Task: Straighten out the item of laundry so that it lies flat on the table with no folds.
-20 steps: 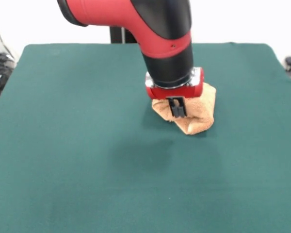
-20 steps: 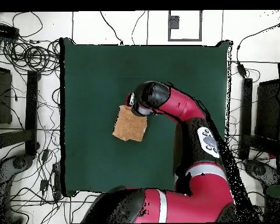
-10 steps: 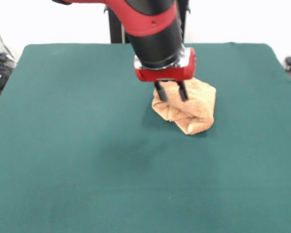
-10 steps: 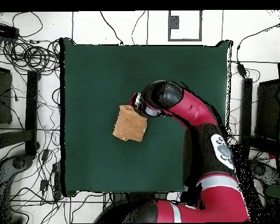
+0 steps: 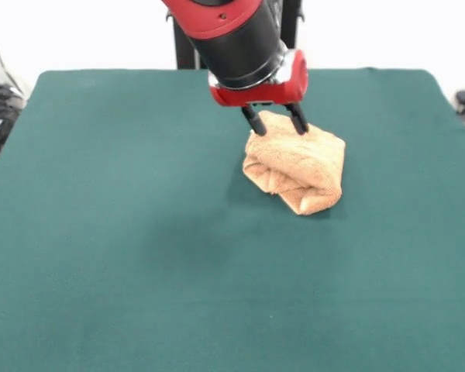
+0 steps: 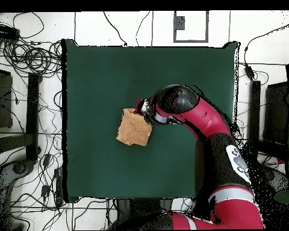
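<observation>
Gripper (image 5: pixel 277 124) hangs with its two black fingers (image 5: pixel 255 122) spread apart in the air above the towel (image 5: pixel 298 167), tips well clear of the cloth and holding nothing. Nearest the camera, the table (image 5: pixel 139 271) is bare green. Farther in, the towel sits bunched and folded toward 2 o'clock of the table's middle. Overhead, the arm (image 6: pixel 201 117) covers the table at 3 o'clock of the towel (image 6: pixel 133 128), and cables (image 6: pixel 32 57) lie on the floor around it.

towel (image 5: pixel 298 167): rough, looped terry cloth, matt orange-tan
table (image 5: pixel 124 232): smooth dark green cloth top, matt
arm (image 5: pixel 236 35): glossy red and black shell, looks plastic
gripper (image 5: pixel 277 124): black fingers, matt; bright metal-looking ring above
</observation>
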